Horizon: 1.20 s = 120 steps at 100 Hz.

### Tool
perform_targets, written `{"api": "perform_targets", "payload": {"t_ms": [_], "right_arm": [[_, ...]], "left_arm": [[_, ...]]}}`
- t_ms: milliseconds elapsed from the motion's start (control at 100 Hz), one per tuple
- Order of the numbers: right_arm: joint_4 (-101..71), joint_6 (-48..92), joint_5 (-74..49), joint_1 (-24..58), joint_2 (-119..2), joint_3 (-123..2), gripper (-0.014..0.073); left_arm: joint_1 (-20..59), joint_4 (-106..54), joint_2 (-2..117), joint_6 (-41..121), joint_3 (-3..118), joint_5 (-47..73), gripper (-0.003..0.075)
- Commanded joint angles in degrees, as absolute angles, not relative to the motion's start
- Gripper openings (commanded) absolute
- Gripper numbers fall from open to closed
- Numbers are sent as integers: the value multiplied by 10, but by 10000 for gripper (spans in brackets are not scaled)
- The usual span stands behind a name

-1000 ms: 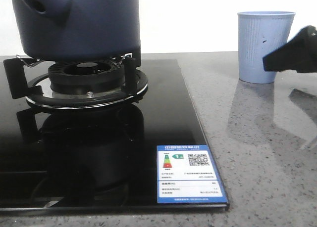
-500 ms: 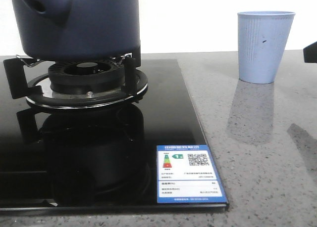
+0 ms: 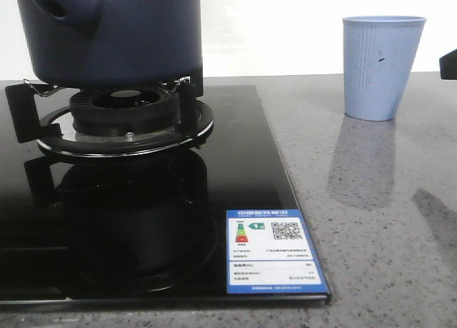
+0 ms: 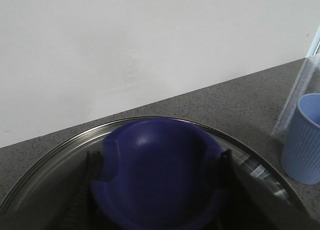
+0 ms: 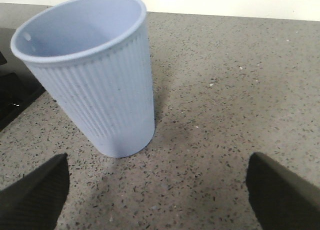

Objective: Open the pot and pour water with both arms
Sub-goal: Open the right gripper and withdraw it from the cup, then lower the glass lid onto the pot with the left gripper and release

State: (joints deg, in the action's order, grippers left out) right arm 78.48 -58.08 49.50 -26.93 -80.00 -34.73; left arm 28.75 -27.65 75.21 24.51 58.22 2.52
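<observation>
Large round dark navy-blue matte pot point(image 3: 114, 31): seated on the black gas burner point(image 3: 125, 121), glass lid point(image 4: 165, 127) back on, its blue knob point(image 4: 157, 172) flanked by the left gripper point(image 4: 157, 190), jaw contact indeterminable. Right gripper point(image 5: 157, 185): jaws spread wide, facing the light-blue ribbed cup point(image 5: 95, 74) upright on the grey speckled worktop point(image 3: 371, 199). Opening and pouring judged done.

Layout, front view: the large round dark navy-blue pot point(image 3: 111, 31) sits on the black burner grate point(image 3: 125, 117), at the far left of the glossy black glass cooktop point(image 3: 235, 171). An energy label sticker point(image 3: 273, 251) lies on the cooktop's near right corner. The light-blue ribbed cup point(image 3: 380, 66) stands upright on the speckled grey stone counter point(image 3: 371, 221), right of the cooktop and well apart from the pot.
</observation>
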Motion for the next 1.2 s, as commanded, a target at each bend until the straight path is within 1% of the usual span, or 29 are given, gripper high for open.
{"api": "perform_targets", "payload": {"t_ms": [0, 220, 650, 720, 840, 890, 1010, 1190], "right_arm": [[767, -580, 523, -272, -782, -357, 650], [767, -590, 526, -272, -782, -357, 650], [767, -591, 532, -272, -782, -357, 650], [767, -591, 532, -272, -782, -357, 650], [767, -591, 533, -272, -782, -357, 650], [767, -591, 533, -272, -782, -357, 650], [767, -591, 534, -272, -781, -357, 650], [767, -591, 538, -272, -762, -357, 650]], "left_arm": [[292, -270, 734, 245, 608, -26, 328], [279, -270, 734, 245, 608, -21, 328], [279, -273, 734, 245, 601, 0, 332], [279, -273, 734, 245, 601, 0, 373], [279, -273, 734, 245, 601, 6, 554], [279, -274, 734, 245, 601, 6, 590], [279, -283, 728, 245, 601, 4, 591], [279, -281, 678, 245, 601, 4, 591]]}}
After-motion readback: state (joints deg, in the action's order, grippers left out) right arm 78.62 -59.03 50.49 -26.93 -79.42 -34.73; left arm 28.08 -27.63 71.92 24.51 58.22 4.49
